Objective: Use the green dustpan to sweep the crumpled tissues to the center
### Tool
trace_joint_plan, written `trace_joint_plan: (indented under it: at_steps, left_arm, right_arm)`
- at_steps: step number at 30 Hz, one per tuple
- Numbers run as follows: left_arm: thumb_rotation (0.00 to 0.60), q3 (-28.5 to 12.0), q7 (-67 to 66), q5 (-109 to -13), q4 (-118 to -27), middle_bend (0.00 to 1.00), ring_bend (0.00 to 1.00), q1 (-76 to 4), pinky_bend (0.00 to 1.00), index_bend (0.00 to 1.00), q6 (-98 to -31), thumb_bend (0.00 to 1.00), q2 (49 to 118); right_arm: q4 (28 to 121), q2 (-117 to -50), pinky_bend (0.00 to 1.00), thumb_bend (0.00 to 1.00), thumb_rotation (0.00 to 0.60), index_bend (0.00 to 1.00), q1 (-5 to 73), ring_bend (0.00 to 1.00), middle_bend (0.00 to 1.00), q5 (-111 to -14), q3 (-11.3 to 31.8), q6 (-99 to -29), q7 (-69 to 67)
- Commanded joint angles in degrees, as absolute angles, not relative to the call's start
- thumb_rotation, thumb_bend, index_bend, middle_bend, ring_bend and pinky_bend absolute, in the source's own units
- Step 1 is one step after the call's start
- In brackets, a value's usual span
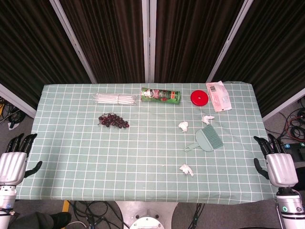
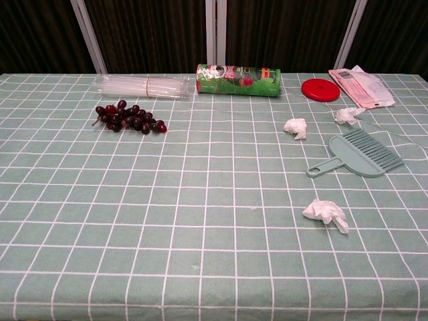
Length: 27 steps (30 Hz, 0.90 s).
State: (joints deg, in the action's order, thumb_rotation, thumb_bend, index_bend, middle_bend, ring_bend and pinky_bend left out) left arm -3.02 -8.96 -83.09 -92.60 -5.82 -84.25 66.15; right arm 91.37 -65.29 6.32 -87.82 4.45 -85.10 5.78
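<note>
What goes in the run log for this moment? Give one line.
left hand open, table edge | right hand open, table edge | green dustpan untouched | crumpled tissues unswept

Both hands have silver-grey metal backs and black fingers. The left hand (image 1: 13, 160) sits at eight o'clock. The right hand (image 1: 275, 162), at four o'clock, has a grey wrist with a small green ring.

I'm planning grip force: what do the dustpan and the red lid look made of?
The green dustpan looks like matte moulded plastic: uniform colour, one piece with its handle and ribs. The red lid looks like glossy hard plastic, judging by its smooth, even surface.
</note>
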Motion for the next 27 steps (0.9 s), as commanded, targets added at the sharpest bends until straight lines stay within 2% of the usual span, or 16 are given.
trace_joint_plan:
  at_steps: [1, 9, 12, 15, 19, 23, 27]
  left_arm:
    - [0.6, -3.07, -9.04, -83.03, -92.51, 0.12, 0.06, -5.7, 0.12, 0.08, -84.49, 0.24, 66.34]
    - [0.6, -3.05, -9.2, -83.43, -92.07, 0.12, 0.06, -5.4, 0.12, 0.08, -85.32, 0.24, 66.85]
    - [0.6, -3.09, -8.97, -83.66, -92.05, 0.12, 0.06, -5.4, 0.11, 0.08, -85.51, 0.24, 66.85]
    - [0.6, -2.89, -8.78, -84.01, -92.03, 0.12, 0.06, -5.19, 0.12, 0.08, -85.82, 0.24, 66.84]
    - [0.6, -2.69, -8.56, -83.92, -92.29, 0.12, 0.06, -4.83, 0.12, 0.08, -86.0, 0.23, 66.63]
    - [0.6, -2.48, -8.12, -83.77, -92.24, 0.12, 0.06, -4.42, 0.12, 0.14, -86.18, 0.23, 66.51]
    - [0.6, -2.39, -7.9, -83.75, -91.71, 0.12, 0.06, -4.31, 0.12, 0.15, -86.1, 0.23, 66.78]
  right_arm:
    - [91.41, -65.26, 0.16, 0.33, 0.6, 0.15, 6.4, 0.06, 0.21, -88.07, 4.48, -85.26, 5.73]
    - [92.07, -64.53, 0.16, 0.33, 0.6, 0.15, 8.08, 0.06, 0.24, -89.82, 3.78, -82.79, 3.56]
    - [92.19, -64.4, 0.17, 0.31, 0.6, 0.17, 11.61, 0.08, 0.28, -91.31, 3.7, -77.88, 2.67]
    - [91.41, -65.44, 0.19, 0.24, 0.6, 0.22, 16.58, 0.09, 0.31, -91.89, 4.17, -70.88, 3.24]
    - [88.09, -69.36, 0.19, 0.19, 0.6, 0.28, 22.99, 0.1, 0.33, -91.08, 5.31, -62.29, 4.06]
    - [82.58, -74.97, 0.19, 0.07, 0.6, 0.36, 27.51, 0.1, 0.37, -90.2, 5.77, -56.88, 4.97]
    - [75.97, -81.09, 0.19, 0.07, 0.6, 0.4, 30.66, 0.1, 0.38, -90.06, 5.56, -54.13, 6.64]
